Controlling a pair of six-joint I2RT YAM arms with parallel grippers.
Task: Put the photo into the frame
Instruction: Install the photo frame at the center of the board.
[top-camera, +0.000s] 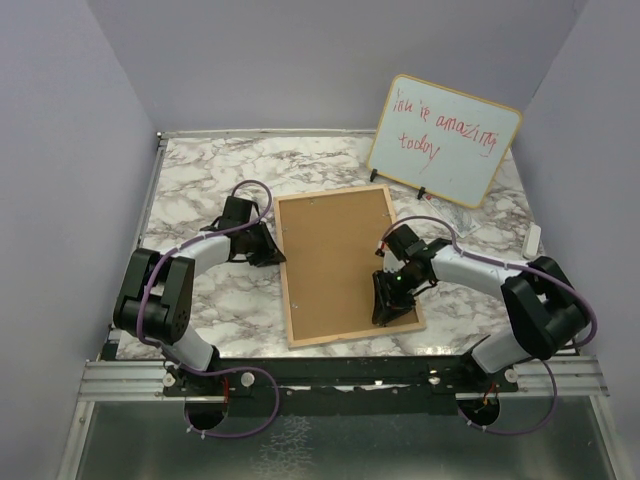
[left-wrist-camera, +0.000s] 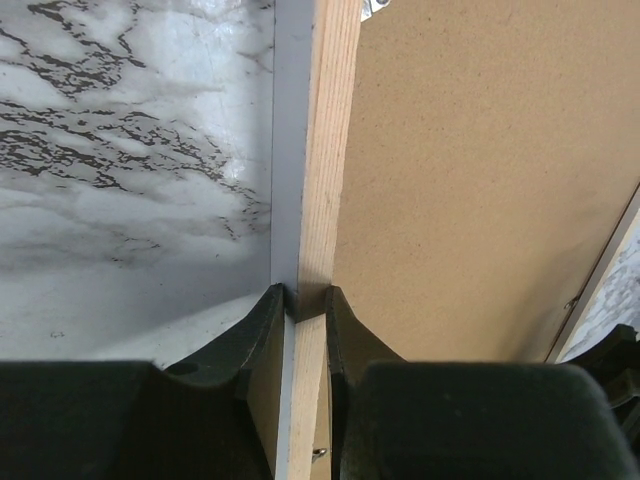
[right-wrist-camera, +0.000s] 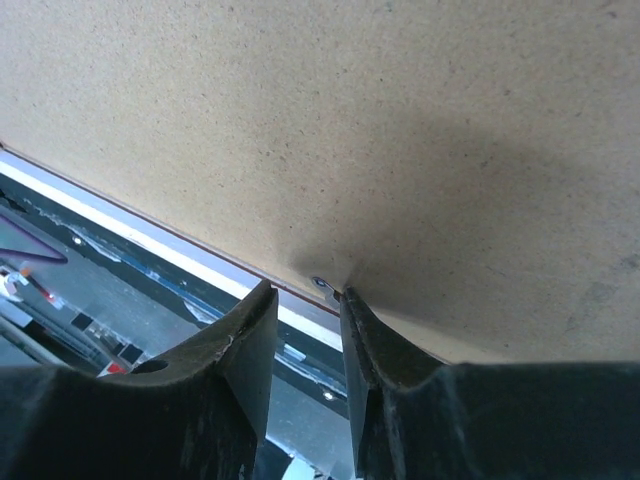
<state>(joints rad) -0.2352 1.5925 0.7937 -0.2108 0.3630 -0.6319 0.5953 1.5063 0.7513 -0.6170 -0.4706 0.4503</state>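
The frame (top-camera: 284, 275) lies face down on the marble table, its light wood rail (left-wrist-camera: 325, 150) running around a brown backing board (top-camera: 335, 260). The photo is hidden. My left gripper (left-wrist-camera: 305, 300) is shut on the frame's left rail, one finger on each side, at the frame's left edge (top-camera: 268, 252). My right gripper (top-camera: 385, 305) hovers tip-down over the board's near right part. In the right wrist view its jaws (right-wrist-camera: 305, 295) stand a little apart with a small metal tab between them. Its right fingertip (right-wrist-camera: 350, 300) touches this tab (right-wrist-camera: 322, 284) at the board's edge (right-wrist-camera: 400, 130).
A wood-rimmed whiteboard (top-camera: 445, 135) with red writing leans on a stand at the back right. A small white object (top-camera: 533, 238) lies by the right wall. Grey walls close the table on three sides; the arms' mounting rail (top-camera: 340, 375) runs along the near edge.
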